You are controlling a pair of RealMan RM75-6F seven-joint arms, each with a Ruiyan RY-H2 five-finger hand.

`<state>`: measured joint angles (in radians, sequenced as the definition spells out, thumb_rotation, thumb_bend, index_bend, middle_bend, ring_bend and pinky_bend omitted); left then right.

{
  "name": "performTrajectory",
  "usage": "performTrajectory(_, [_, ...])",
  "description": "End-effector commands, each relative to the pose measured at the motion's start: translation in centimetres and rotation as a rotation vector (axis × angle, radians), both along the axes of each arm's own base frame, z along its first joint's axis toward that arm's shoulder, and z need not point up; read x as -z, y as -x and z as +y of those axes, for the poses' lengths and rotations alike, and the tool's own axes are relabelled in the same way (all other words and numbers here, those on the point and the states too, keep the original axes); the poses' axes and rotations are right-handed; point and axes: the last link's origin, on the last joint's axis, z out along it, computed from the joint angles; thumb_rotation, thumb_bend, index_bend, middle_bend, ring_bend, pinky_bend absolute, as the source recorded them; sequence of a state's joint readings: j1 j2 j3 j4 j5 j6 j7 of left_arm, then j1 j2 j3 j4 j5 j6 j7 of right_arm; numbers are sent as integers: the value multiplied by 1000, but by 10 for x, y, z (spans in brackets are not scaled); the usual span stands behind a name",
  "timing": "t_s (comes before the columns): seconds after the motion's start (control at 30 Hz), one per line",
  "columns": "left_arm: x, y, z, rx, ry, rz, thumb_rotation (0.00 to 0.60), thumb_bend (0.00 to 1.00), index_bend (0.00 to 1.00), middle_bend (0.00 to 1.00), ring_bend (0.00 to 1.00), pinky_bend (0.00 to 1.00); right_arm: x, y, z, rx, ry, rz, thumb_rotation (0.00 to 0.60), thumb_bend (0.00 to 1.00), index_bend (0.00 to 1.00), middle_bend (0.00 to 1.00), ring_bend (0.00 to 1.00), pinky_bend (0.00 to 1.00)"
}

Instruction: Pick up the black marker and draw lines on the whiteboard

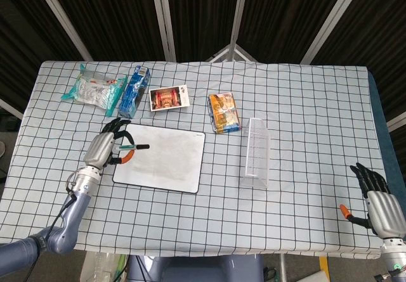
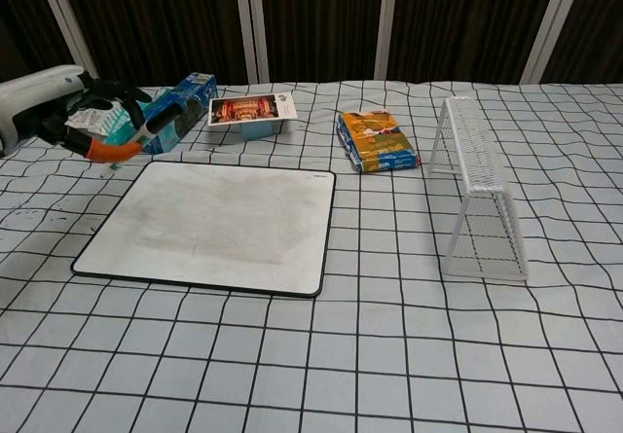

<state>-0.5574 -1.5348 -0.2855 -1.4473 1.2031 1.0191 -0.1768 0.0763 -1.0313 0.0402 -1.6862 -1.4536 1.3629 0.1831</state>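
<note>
left hand (image 1: 109,144): fingers curled around the marker (image 1: 134,147), lifted clear of the table in the chest view.
marker: sticks out sideways from the grip, black end over the left edge of the whiteboard (image 1: 166,161); whether that end is the cap or the tip cannot be told.
handling: likely light, stiff and smooth, so prone to twisting; a hold near the writing end would probably steady it.
whiteboard: flat on the checked cloth (image 1: 298,117), looks unmarked.
right hand (image 1: 379,205): fingers spread, holding nothing, well apart at the near right corner.
</note>
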Motion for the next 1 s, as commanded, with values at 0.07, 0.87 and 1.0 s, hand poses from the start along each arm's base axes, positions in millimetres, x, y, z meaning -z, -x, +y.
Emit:
performTrajectory(0.07, [17, -38, 5, 22, 62, -267, 600, 573, 693, 162, 0, 0, 0, 0, 0, 2, -1, -4, 600, 300, 0, 0, 0, 0])
performTrajectory(0.87, [75, -65, 23, 38, 117, -352, 600, 570, 733, 210, 20, 37, -9, 6, 4, 37, 11, -38, 600, 299, 0, 0, 0, 0])
performTrajectory(1.0, [78, -62, 27, 24, 103, -338, 600, 569, 733, 211, 21, 37, -10, 6, 4, 38, 14, -37, 600, 299, 0, 0, 0, 0])
